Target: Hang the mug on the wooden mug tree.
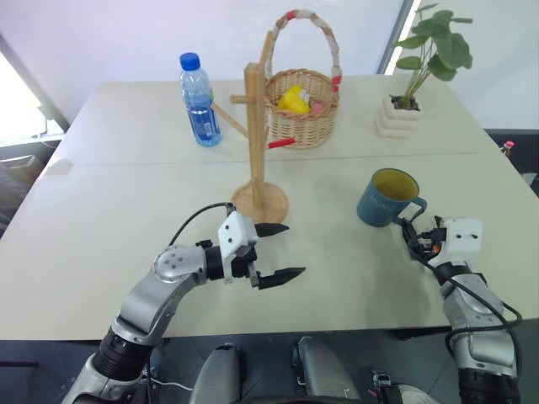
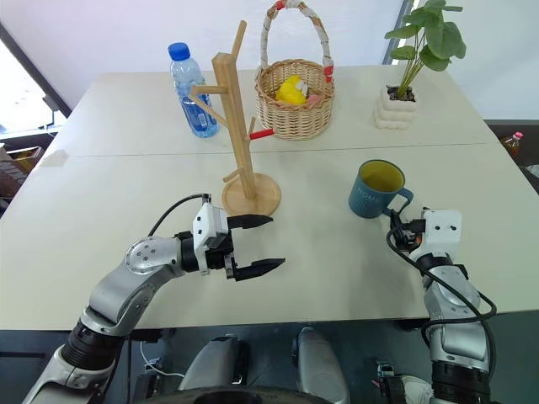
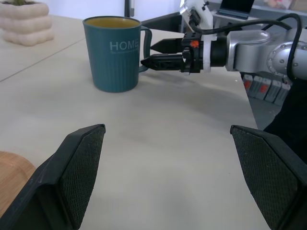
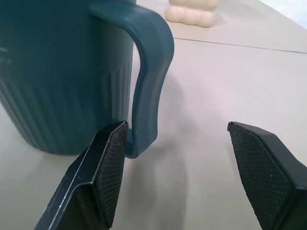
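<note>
Right gripper (image 3: 154,53) sits spread wide at the mug's (image 1: 386,199) handle — one finger (image 4: 109,165) tucked by the loop, nothing clamped. Left gripper (image 1: 276,251) hovers open near the wooden mug tree (image 1: 256,135). "HOME" reads on the mug's side — any further letters are hidden round the curve.

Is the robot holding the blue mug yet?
No. Both tools are open and empty. The right tool has the mug handle between its open fingers, not squeezed.
</note>
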Robot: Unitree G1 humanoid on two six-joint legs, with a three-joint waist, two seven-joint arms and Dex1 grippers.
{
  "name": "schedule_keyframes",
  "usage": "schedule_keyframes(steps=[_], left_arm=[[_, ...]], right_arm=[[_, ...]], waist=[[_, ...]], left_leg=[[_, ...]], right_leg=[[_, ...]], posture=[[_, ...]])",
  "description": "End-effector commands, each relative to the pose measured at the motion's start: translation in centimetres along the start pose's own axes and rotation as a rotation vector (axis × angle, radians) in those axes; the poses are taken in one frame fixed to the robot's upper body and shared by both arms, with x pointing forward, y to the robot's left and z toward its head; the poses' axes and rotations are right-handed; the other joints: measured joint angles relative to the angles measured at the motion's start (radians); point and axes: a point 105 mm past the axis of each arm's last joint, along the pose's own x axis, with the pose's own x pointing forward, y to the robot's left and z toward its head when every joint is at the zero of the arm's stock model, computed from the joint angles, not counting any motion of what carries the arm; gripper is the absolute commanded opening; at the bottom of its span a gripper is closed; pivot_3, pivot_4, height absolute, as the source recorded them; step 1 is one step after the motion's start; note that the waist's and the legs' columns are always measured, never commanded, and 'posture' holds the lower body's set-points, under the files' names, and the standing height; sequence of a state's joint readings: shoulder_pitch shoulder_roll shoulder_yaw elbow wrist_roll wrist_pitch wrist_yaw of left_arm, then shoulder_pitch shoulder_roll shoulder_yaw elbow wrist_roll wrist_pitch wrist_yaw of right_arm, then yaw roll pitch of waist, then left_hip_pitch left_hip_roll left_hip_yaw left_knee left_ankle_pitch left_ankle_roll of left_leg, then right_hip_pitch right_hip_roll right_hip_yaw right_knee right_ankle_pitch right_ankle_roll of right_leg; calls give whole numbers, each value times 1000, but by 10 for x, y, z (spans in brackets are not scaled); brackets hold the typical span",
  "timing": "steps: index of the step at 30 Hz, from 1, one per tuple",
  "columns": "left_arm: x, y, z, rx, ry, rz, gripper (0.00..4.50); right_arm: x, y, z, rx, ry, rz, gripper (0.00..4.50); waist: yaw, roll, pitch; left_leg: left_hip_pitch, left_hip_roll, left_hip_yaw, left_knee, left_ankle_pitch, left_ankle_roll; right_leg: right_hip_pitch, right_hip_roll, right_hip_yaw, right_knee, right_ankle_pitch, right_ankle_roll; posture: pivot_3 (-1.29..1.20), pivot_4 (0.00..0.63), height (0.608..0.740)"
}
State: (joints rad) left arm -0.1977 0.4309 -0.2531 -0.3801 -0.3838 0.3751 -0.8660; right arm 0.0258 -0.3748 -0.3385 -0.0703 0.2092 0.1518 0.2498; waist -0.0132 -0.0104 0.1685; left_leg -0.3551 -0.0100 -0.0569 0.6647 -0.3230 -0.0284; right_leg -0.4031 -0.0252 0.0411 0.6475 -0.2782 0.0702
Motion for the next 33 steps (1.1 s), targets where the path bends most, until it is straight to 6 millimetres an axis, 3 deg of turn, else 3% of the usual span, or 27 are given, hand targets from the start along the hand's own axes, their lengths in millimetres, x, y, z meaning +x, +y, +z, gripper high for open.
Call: schedule_keyframes(steps=[1, 4, 9, 12, 15, 21, 27, 33], left_arm=[[-1, -4, 12, 34, -41, -8, 4500], [-1, -4, 12, 34, -40, -7, 4500], [-2, -3, 11, 33, -35, -1, 4500], [-4, -2, 10, 29, -32, 8, 4500], [-9, 2, 5, 28, -21, 44, 4500], [-30, 23, -5, 20, 7, 149, 4500], [-40, 34, 2, 46, -13, 201, 4500], [-51, 37, 13, 37, -45, 208, 4500]], right_arm=[[6, -1, 13, -9, -57, -2, 3392], [11, 2, 14, 4, -63, 10, 2521], [11, 8, 14, 23, -66, 44, 38], [8, 10, 18, 15, -76, 55, 38], [6, 21, 39, -151, -127, 140, 38], [-12, 102, 104, -675, -372, 615, 38], [-2, 128, 157, -751, -482, 727, 38], [9, 146, 188, -758, -539, 806, 38]], waist=[[0, 0, 0], [0, 0, 0], [1, 0, 0], [0, 0, 0], [-1, 1, 0], [-9, 2, 0], [5, -1, 1], [0, -1, 1]], left_leg=[[0, 0, 0, 0, 0, 0], [0, 0, 0, 0, 0, 0], [0, 0, 0, 0, 0, 0], [0, 0, 0, 0, 0, 0], [0, 0, 0, 0, 0, 0], [1, 1, 0, 0, 0, 0], [0, 1, -1, 1, 0, 0], [-2, 0, -1, 1, 0, 0]], right_leg=[[0, 0, 0, 0, 0, 0], [0, 0, 0, 0, 0, 0], [0, 0, 0, 0, 0, 0], [0, 0, 0, 0, 0, 0], [0, 0, 0, 0, 0, 0], [0, 1, 0, 0, 0, 0], [0, 1, -1, 0, 0, 0], [-1, -2, -1, -2, 0, 0]], posture=[[0, 150, 740], [0, 150, 740], [0, 150, 740], [0, 150, 740], [0, 150, 740], [0, 150, 740], [0, 150, 740], [0, 150, 740]])
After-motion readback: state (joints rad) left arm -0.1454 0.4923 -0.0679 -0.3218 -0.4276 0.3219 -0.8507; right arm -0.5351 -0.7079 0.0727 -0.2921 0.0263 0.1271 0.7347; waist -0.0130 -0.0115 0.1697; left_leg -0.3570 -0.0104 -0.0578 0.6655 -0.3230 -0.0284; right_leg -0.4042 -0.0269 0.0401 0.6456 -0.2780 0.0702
